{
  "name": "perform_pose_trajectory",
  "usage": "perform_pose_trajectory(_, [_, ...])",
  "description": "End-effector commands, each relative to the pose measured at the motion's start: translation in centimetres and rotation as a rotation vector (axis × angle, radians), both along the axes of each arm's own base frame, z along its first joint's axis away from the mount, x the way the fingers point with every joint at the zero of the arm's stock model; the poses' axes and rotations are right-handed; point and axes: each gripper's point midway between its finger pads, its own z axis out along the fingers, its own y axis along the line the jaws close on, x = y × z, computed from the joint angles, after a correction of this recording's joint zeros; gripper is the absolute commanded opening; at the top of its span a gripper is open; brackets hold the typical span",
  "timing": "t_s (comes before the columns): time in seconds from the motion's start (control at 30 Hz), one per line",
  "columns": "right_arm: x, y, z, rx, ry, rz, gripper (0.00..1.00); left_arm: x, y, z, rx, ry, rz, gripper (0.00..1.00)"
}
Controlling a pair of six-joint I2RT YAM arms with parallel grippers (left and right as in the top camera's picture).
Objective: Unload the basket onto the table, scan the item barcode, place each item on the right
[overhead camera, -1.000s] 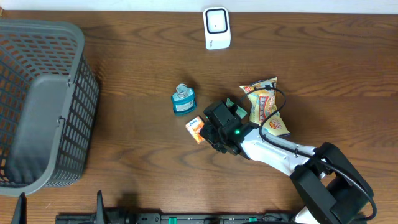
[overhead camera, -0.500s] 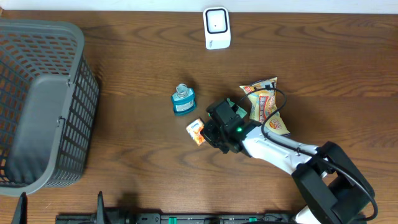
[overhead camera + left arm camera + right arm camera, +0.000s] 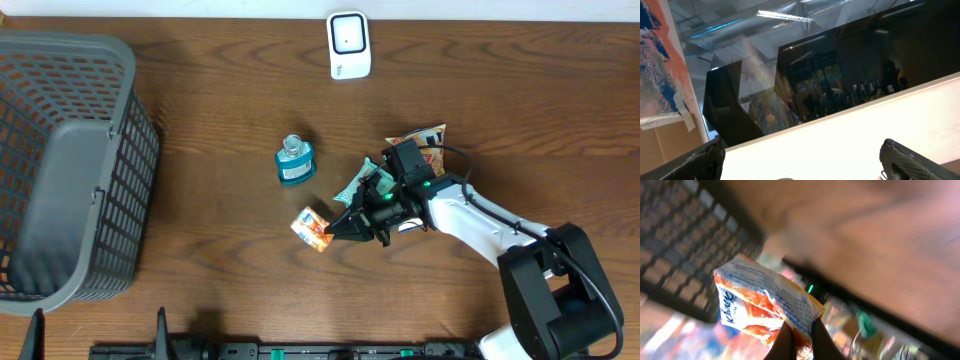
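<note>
Right pincer [image 3: 336,228] is pressed together on one corner of the orange-and-white soft plastic tissue packet [image 3: 311,227], which juts from its tip toward the robot's left, above the brown wooden surface [image 3: 200,250]. The white box-shaped barcode scanner [image 3: 349,45] stands well apart at the far edge. The packet must be carried there and its code turned to face the scanner.

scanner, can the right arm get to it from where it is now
Probably yes. Nothing tall stands between the right gripper, shut on the tissue pack, and the scanner; the bottle is left of that line, the snack bag right.
</note>
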Motion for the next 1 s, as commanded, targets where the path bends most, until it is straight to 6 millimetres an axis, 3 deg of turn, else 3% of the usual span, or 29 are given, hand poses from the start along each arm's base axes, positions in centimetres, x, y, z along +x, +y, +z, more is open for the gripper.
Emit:
perform_pose_trajectory(0.0, [-1.3, 0.1, 4.2, 0.226, 0.042, 0.074, 0.02, -0.8, -0.2, 0.5, -0.005, -0.021, -0.020, 0.99])
perform_pose_trajectory(0.2, [-1.8, -0.5, 5.8, 0.264, 0.031, 0.081, 0.01, -1.1, -0.3, 0.9, -0.005, -0.040, -0.034, 0.99])
perform_pose_trajectory(0.4, [-3.7, -2.0, 7.7, 0.139, -0.033, 0.045, 0.02, -0.6, -0.5, 0.4, 0.018, -0.028, -0.066, 0.99])
perform_pose_trajectory(0.57, [-4.7, -3.3, 11.1, 0.111, -0.161, -0.007, 0.02, -0.6, -0.5, 0.5, 0.133, -0.057, -0.009, 0.99])
perform_pose_trajectory(0.7, [-4.9, -4.0, 12.9, 0.126, -0.210, -0.042, 0.02, -1.0, -0.5, 1.8, 0.143, -0.110, 0.002, 0.99])
perform_pose_trajectory(0.83, [-4.5, -4.9, 12.6, 0.087, -0.204, -0.087, 0.02, -0.4, 1.0, 3.1, 0.098, -0.134, 0.080, 0.99])
perform_pose_trajectory(0.97, [-5.8, -6.4, 11.2, 0.007, -0.039, -0.134, 0.02, 1.9, 3.0, 3.0, 0.044, -0.074, 0.185, 0.99])
